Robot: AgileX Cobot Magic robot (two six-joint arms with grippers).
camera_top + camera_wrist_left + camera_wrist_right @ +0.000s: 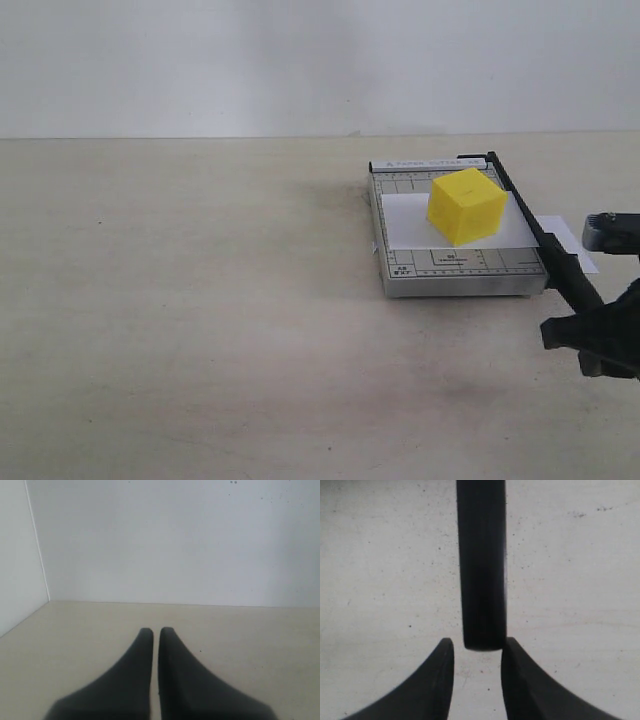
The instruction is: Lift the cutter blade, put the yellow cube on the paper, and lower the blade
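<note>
Exterior view: the yellow cube [466, 206] is seen resting on the paper [403, 220], which is laid across the grey cutter base [400, 275] on the table [200, 300]. The cutter blade [525, 215] is lowered flat along the right edge of the base, over the paper, and its thick handle [570, 275] is pointed toward the right gripper [478, 645]. In the right wrist view the fingers of this gripper are spread, and the end of the handle is found between them; a small gap is seen at one finger. The left gripper [155, 630] is shown over bare table, its fingers pressed together
</note>
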